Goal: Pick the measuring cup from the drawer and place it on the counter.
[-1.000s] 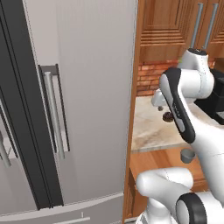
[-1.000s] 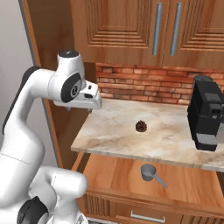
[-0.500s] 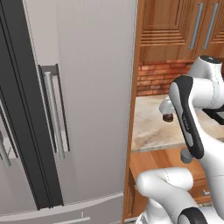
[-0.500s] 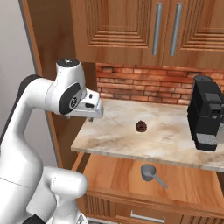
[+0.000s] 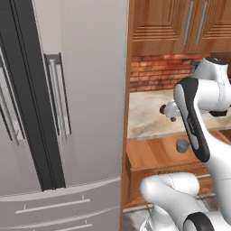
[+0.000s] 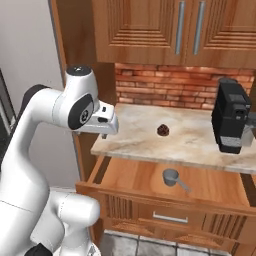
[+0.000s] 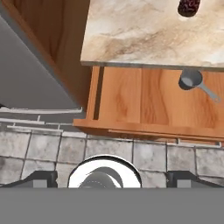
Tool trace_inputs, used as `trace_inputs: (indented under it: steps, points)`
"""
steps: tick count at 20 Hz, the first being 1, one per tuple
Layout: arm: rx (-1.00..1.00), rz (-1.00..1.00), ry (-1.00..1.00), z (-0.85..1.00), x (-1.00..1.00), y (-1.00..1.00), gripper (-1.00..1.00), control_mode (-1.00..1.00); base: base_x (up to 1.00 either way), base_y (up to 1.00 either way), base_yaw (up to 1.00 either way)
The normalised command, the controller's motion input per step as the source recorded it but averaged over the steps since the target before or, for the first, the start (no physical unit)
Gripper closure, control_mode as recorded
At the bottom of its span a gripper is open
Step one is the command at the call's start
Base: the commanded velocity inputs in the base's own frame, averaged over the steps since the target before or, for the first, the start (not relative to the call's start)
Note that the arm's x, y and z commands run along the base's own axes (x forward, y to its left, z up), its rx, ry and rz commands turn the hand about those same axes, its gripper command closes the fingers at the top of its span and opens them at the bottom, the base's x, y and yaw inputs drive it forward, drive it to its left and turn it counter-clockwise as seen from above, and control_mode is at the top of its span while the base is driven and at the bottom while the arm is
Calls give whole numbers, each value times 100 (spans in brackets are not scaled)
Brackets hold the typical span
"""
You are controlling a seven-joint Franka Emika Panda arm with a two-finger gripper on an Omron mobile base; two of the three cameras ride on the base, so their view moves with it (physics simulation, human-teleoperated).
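The measuring cup [image 6: 170, 176], a small grey metal cup with a thin handle, lies in the open wooden drawer [image 6: 131, 176] under the counter [image 6: 145, 142]. In the hand view the measuring cup [image 7: 191, 80] is at the upper right, on the drawer [image 7: 124, 100] floor below the counter [image 7: 140, 35] edge. My gripper [image 6: 105, 131] hangs in front of the counter's left end, up and to the left of the cup. Its dark fingertips [image 7: 43, 177] stand wide apart, so the gripper [image 7: 113, 178] is open and holds nothing. From the left base, the cup [image 5: 182, 145] shows beside my forearm.
A small dark reddish-brown round object [image 6: 162, 130] sits mid-counter. A black coffee machine [image 6: 230, 117] stands at the counter's right. Wooden wall cabinets [image 6: 165, 30] hang above. A grey fridge [image 5: 63, 113] fills the left side. Tiled floor [image 7: 52, 148] lies in front of the drawer.
The arm has folded down, and the hand has sunk a little and backed away from the counter with the base. The gripper stays open. The cup has not moved.
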Motion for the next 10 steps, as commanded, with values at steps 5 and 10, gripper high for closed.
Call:
trace_inputs:
  steps: [5, 10]
  points:
    - [0, 0, 0, 0, 0, 0, -100, 100, -65, 0, 0]
    - [0, -1, 0, -2, 14, -10, -100, -100, 3, -6, -2]
